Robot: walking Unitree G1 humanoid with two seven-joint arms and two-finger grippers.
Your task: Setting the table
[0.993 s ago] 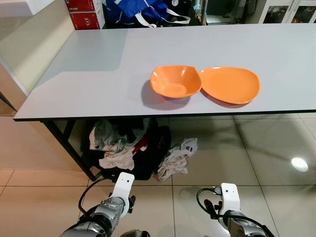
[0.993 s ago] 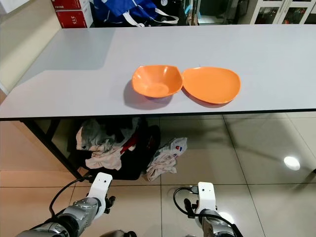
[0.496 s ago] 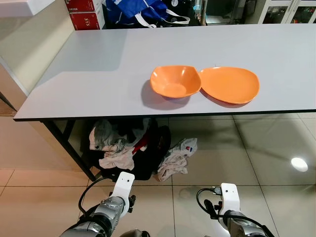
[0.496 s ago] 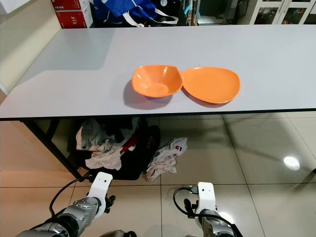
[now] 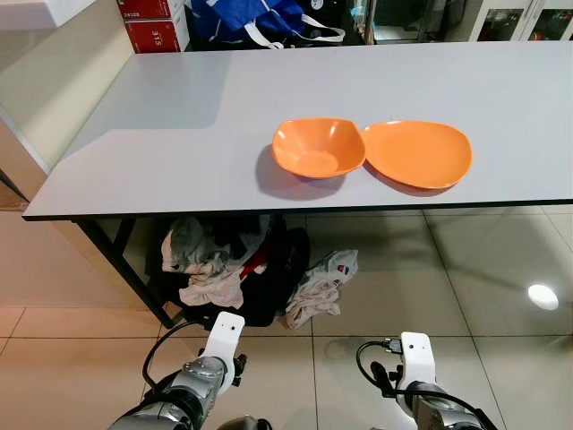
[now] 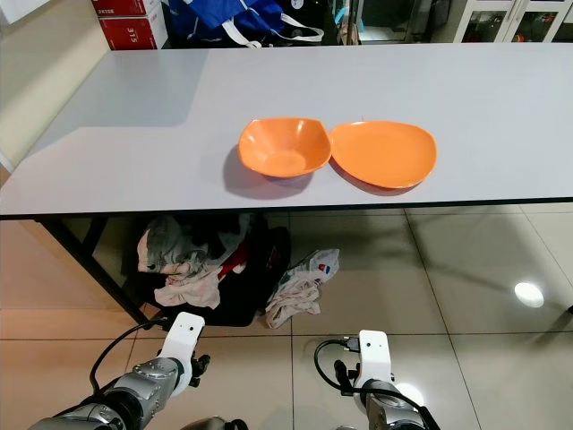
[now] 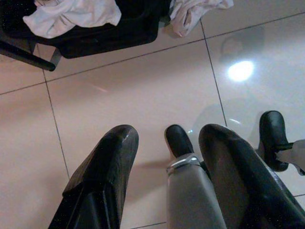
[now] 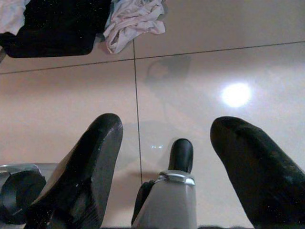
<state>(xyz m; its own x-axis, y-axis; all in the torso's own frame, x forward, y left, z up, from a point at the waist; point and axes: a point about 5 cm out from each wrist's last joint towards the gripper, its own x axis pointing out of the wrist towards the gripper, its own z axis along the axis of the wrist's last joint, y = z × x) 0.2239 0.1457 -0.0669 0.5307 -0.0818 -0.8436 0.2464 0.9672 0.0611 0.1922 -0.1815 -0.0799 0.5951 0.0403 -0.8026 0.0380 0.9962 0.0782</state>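
Bowl (image 5: 318,148) touching plate (image 5: 418,153) near table (image 5: 161,134) front edge; left gripper (image 7: 167,157), right gripper (image 8: 164,143) spread, empty, over floor.

Your left gripper (image 7: 167,157) and right gripper (image 8: 164,143) both hang low by your legs, fingers spread apart, holding nothing.

table (image 5: 161,134) right end cropped, clothes pile (image 5: 210,260) partly under it
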